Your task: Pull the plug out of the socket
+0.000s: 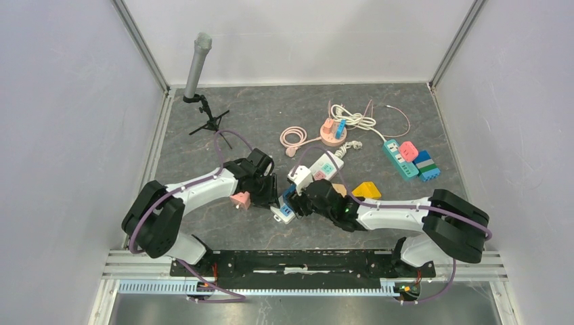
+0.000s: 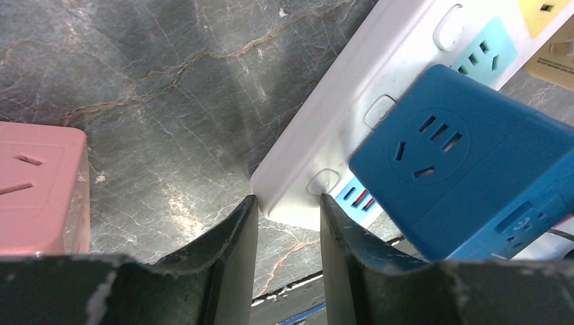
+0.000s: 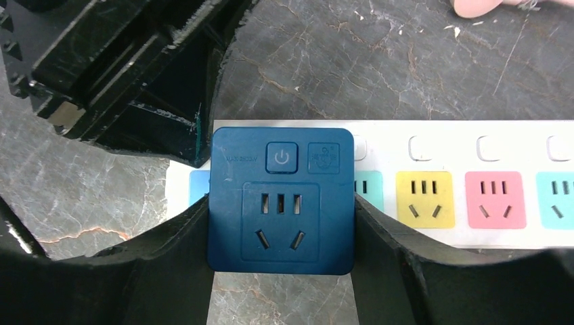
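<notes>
A white power strip [image 1: 318,169] with coloured sockets lies across the middle of the table. A dark blue square plug [image 3: 281,200] sits in the socket next to the strip's near end, also seen in the left wrist view [image 2: 447,169]. My right gripper [image 3: 281,210] is shut on the blue plug, one finger against each side of it. My left gripper [image 2: 288,203] pinches the end corner of the strip [image 2: 352,88], both fingertips touching it. From above, both grippers meet at that end of the strip, left [image 1: 274,196] and right [image 1: 299,203].
A pink adapter cube [image 1: 240,200] lies just left of my left gripper. Further back are a round pink socket hub [image 1: 333,133], white cables [image 1: 355,118], a teal strip [image 1: 401,158] with adapters, a yellow piece [image 1: 366,189] and a microphone stand [image 1: 198,68].
</notes>
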You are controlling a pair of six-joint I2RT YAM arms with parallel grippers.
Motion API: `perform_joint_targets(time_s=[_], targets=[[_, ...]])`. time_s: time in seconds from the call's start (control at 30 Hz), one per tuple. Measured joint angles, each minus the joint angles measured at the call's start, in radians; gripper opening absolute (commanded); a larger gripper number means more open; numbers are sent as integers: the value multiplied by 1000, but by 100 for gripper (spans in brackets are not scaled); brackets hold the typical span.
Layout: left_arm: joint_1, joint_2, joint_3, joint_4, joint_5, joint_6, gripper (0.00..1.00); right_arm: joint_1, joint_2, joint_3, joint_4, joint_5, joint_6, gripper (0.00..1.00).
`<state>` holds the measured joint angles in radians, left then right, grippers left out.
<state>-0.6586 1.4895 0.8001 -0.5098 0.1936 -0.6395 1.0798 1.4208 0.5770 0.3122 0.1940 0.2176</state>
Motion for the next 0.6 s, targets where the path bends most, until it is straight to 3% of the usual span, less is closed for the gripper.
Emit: perform_joint_targets(time_s=[0.2,0.5,0.6], targets=[[1,2,-14,10,2,-2,38,48,23,48,-63,80,-45,0],[3,2,-21,16,5,-12,36,-14,3,15,-18,-27,8,0],[3,1,-21,17,5,-12,36,7,8,25,-30,0,-23,0]])
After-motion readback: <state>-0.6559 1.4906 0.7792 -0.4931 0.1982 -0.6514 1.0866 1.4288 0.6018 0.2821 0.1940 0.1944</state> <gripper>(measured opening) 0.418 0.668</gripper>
